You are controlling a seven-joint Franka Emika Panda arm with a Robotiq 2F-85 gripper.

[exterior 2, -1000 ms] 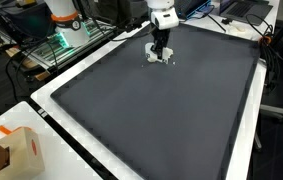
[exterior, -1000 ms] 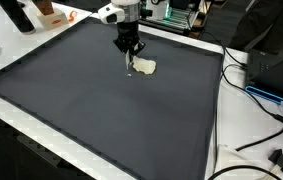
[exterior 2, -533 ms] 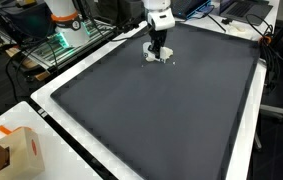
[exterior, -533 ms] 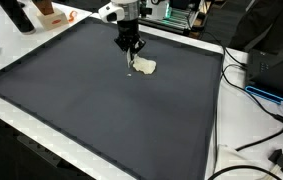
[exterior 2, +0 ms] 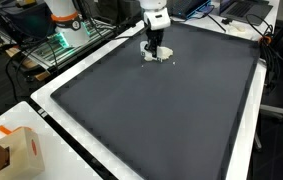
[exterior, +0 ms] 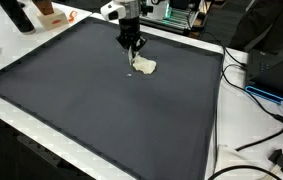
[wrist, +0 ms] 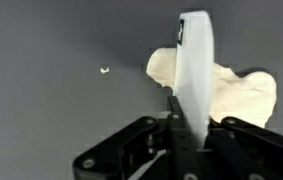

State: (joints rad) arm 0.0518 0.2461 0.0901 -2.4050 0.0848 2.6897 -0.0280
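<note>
My gripper is shut on a flat white tool that points down at the dark mat. The tool's tip hangs just above a cream, dough-like lump. In the wrist view the white tool stands in front of the lump, clamped between the black fingers. I cannot tell whether the tip touches the lump. A small pale crumb lies on the mat beside the lump.
The mat covers a white table. A cardboard box sits at one corner. Cables and a black plug lie off the mat's edge. Electronics stand behind the arm.
The gripper with the white tool has shifted a little sideways over the lump. The lump has not moved.
</note>
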